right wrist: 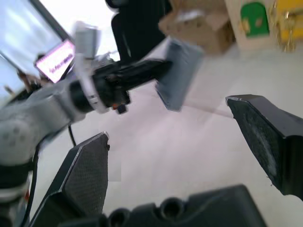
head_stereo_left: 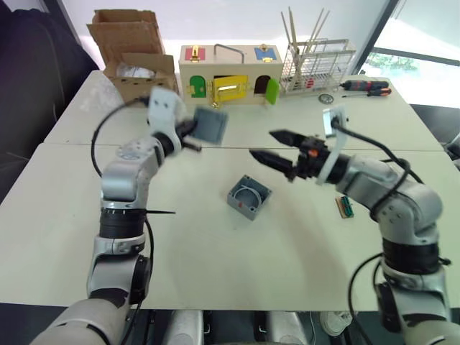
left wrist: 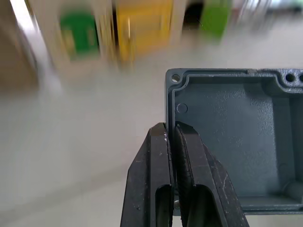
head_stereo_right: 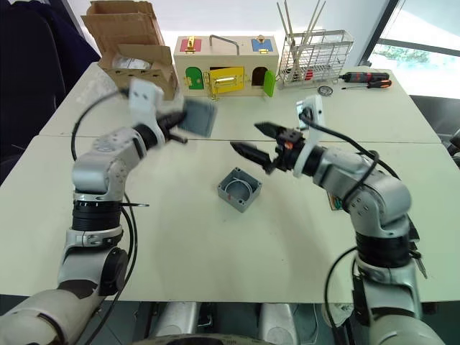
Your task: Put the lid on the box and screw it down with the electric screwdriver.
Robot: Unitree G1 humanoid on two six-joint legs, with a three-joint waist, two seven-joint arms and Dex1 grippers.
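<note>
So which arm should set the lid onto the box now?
Left, most likely. The left gripper is already shut on the lid's rim, holding it in the air just behind the open box. The right gripper is open and empty above the table, so it would have to take the lid over first.

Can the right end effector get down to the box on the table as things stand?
Probably yes. The right end effector hangs open just above and beside the box, with nothing between them. The left end effector holds the lid up off to the side.
</note>
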